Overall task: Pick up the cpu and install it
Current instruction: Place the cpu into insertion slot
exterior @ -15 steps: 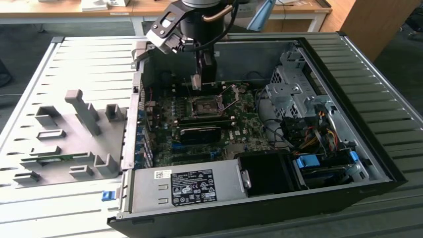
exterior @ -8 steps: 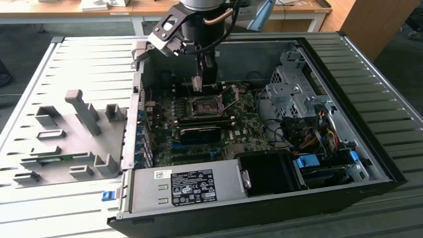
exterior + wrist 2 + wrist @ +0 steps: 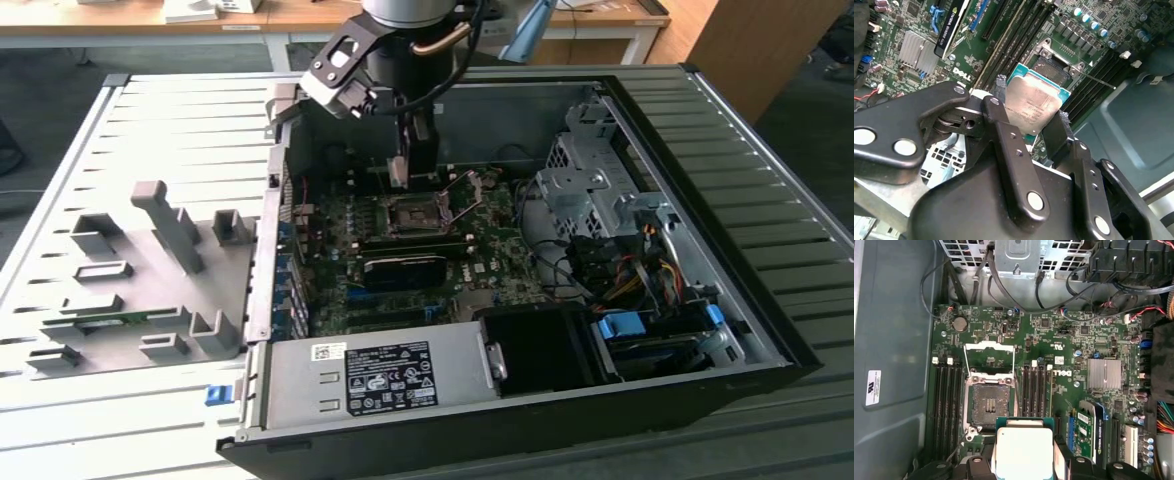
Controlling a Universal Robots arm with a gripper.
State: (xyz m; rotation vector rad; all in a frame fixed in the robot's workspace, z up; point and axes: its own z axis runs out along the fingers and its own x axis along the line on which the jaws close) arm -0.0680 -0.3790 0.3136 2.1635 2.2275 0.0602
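Black tool (image 3: 1031,101) (image 3: 1024,462) linkage closest up in both wrist views, fingers (image 3: 1004,130) pressed on two opposite edges of the cpu (image 3: 1034,105) (image 3: 1024,450). Silver plate turned toward the cameras and away from the board, square with no longer side, edges parallel with the socket's in the first wrist view. Held above the green motherboard (image 3: 1054,335), just beside the open socket (image 3: 988,405), not seated, inside an open computer case (image 3: 534,440) on the slatted desk (image 3: 134,420), grey fixture blocks (image 3: 174,235) well apart toward the exterior view's left.
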